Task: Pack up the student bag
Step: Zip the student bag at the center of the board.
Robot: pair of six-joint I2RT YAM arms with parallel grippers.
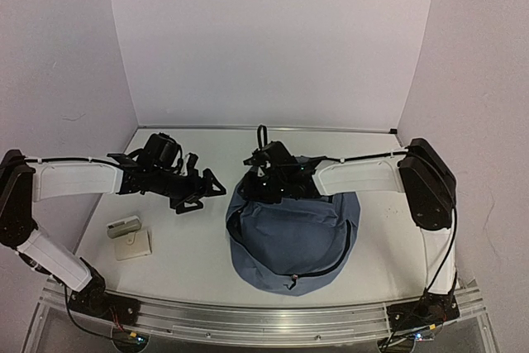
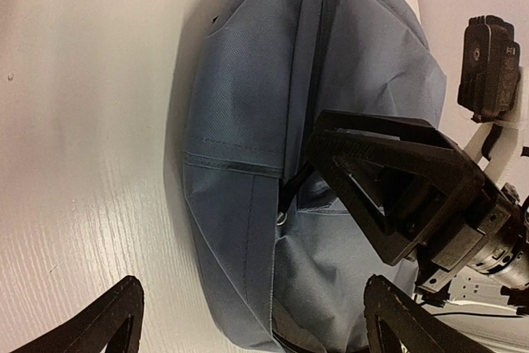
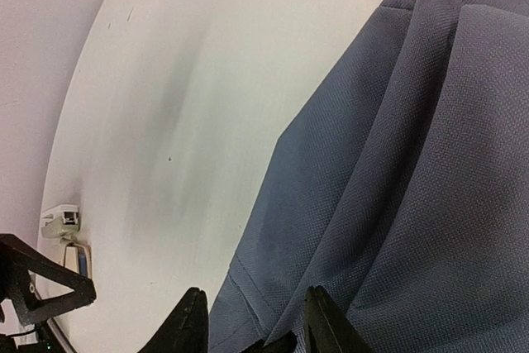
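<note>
Right gripper (image 3: 256, 295) straddles a fold at the edge of the student bag (image 3: 397, 163); whether it is clenched on the cloth I cannot tell. Left gripper (image 2: 252, 287) hangs released just beside the bag, which slumps on the counter (image 1: 190, 262). Its limp, light-looking fabric will likely sag, so pinch a stitched seam or the zipper rim.
</note>
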